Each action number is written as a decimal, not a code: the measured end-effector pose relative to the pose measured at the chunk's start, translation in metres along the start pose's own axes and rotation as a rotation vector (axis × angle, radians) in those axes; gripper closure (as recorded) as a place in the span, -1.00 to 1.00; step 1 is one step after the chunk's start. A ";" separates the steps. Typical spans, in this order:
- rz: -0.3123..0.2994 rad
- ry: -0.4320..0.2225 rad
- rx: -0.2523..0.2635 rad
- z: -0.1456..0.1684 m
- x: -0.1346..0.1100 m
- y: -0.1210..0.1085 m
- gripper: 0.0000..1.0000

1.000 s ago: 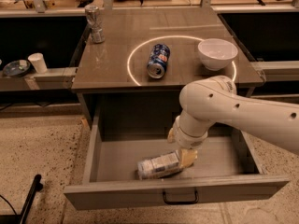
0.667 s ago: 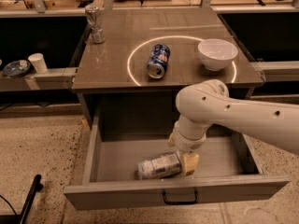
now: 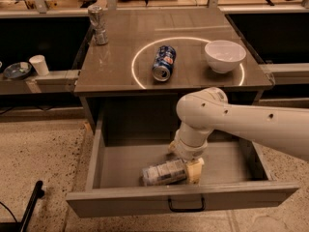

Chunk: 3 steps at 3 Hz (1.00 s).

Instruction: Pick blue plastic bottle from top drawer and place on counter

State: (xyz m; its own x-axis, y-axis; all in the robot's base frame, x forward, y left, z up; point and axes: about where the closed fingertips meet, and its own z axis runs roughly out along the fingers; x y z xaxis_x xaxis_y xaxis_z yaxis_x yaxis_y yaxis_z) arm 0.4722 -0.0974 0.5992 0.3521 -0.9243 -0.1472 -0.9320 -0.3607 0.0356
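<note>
The blue plastic bottle [image 3: 163,173] lies on its side at the front of the open top drawer [image 3: 120,166], its length running left to right. My gripper [image 3: 192,168] is down inside the drawer at the bottle's right end, touching or nearly touching it. My white arm [image 3: 231,122] comes in from the right over the drawer. The counter [image 3: 116,66] with its white ring is right above the drawer.
On the counter a dark blue soda can [image 3: 163,62] lies inside the ring, a white bowl [image 3: 224,55] stands at the right, and a crushed silver can [image 3: 98,24] stands at the back left. A white cup [image 3: 39,65] sits on a ledge to the left.
My gripper has dropped a little lower in the drawer, closer to the bottle's right end. The bottle has stayed where it was.
</note>
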 end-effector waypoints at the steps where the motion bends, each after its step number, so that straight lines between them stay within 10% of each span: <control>1: -0.041 -0.010 0.019 0.002 -0.005 -0.006 -0.19; 3: -0.099 -0.088 0.131 -0.011 -0.020 -0.019 0.89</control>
State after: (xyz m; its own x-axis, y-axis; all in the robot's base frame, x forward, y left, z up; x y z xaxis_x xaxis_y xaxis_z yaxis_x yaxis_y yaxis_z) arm 0.4838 -0.0735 0.6128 0.4387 -0.8689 -0.2293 -0.8986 -0.4243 -0.1115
